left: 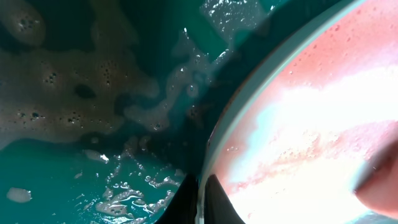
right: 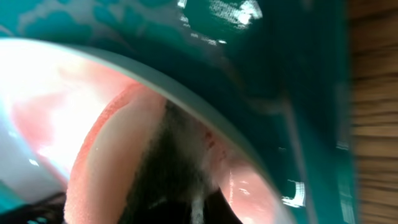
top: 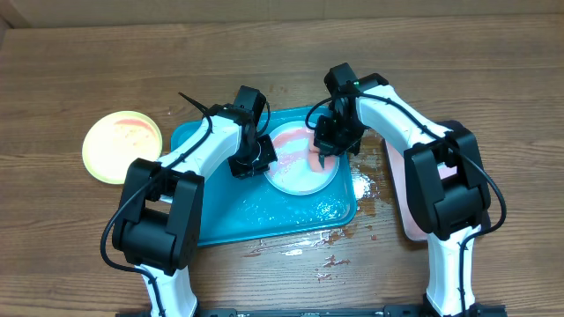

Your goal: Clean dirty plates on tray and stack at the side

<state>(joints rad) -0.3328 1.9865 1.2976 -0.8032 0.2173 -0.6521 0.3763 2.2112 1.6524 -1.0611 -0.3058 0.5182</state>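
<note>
The light blue plate (top: 295,174) lies flat in the far right part of the teal tray (top: 220,220). It looks like light, stiff plastic, wet and soapy so likely slippery, and is best taken by the rim. The left gripper (top: 254,158) pinches its left rim, while the right gripper (top: 328,145) is clamped on a pink sponge (top: 315,157) that sits on the plate's right side.

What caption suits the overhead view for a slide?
Left gripper holds a smeared blue plate on the foamy teal tray; right gripper presses a pink sponge on it.
</note>
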